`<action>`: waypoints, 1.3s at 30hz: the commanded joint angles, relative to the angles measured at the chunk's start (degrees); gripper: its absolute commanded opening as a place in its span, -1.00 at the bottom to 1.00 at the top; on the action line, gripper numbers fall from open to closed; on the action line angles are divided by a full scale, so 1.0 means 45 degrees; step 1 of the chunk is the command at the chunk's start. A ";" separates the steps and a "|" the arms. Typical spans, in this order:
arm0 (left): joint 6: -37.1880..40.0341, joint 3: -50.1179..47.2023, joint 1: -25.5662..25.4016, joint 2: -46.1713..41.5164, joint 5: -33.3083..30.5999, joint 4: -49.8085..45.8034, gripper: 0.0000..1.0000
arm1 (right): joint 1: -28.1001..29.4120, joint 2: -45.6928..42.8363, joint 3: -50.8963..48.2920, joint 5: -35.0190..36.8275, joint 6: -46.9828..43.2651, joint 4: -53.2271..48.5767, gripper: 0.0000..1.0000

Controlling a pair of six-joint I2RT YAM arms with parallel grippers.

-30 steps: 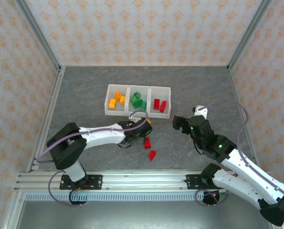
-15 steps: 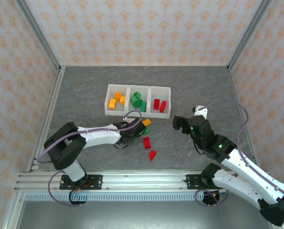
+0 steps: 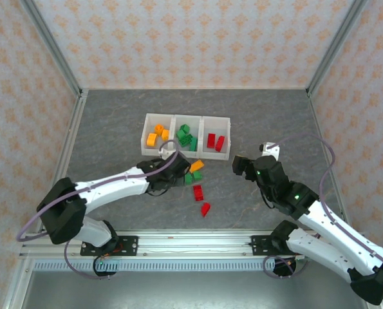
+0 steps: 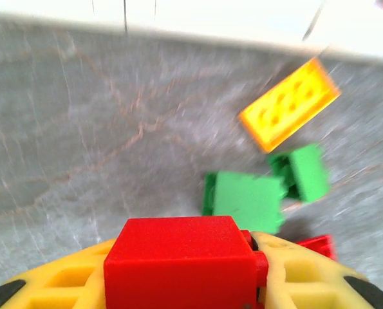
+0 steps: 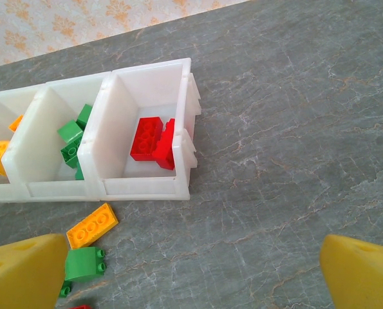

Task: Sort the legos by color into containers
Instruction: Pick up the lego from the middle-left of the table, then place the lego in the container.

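Grip looks good: left tool (image 4: 188, 283) pinching small red plastic brick (image 4: 178, 254), presumably bound for red end compartment of white translucent plastic bin row (image 5: 140, 187); right tool (image 5: 191, 270) spread wide, idle.

Robot lab test cell, seen from above

Patterned panels (image 3: 191, 38) on aluminium posts (image 3: 51, 45) wall in a grey marbled tabletop (image 3: 114, 122). The left arm (image 3: 114, 185) and right arm (image 3: 320, 219), white and black, stand bolted to a slotted metal rail (image 3: 191, 243) along its near edge, with purple cables (image 3: 326, 154) looping from their joints.
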 commanded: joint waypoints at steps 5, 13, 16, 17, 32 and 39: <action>0.1541 0.2427 0.1281 0.0045 -0.0970 -0.1173 -0.36 | -0.0069 -0.0131 -0.0083 0.0358 0.0098 -0.0058 0.99; 0.3003 0.6778 0.1452 0.3523 -0.0047 -0.1149 -0.36 | -0.0074 -0.0413 -0.0078 0.0529 0.0168 -0.0099 0.99; 0.3284 0.8370 0.1452 0.4991 0.0133 -0.0936 -0.33 | -0.0069 -0.0552 -0.0083 0.0606 0.0190 -0.0099 0.99; 0.3289 0.8920 0.1452 0.5484 0.0087 -0.0926 -0.31 | -0.0076 -0.0589 -0.0099 0.0613 0.0205 -0.0080 0.99; 0.3023 1.3484 0.1452 1.0278 0.1072 0.0160 -0.22 | -0.0063 -0.0604 -0.0166 0.0505 0.0240 -0.0001 0.99; 0.2583 1.3173 0.1760 1.0561 0.0762 0.1299 -0.03 | -0.0060 -0.0711 -0.0209 0.0398 0.0268 0.0038 0.99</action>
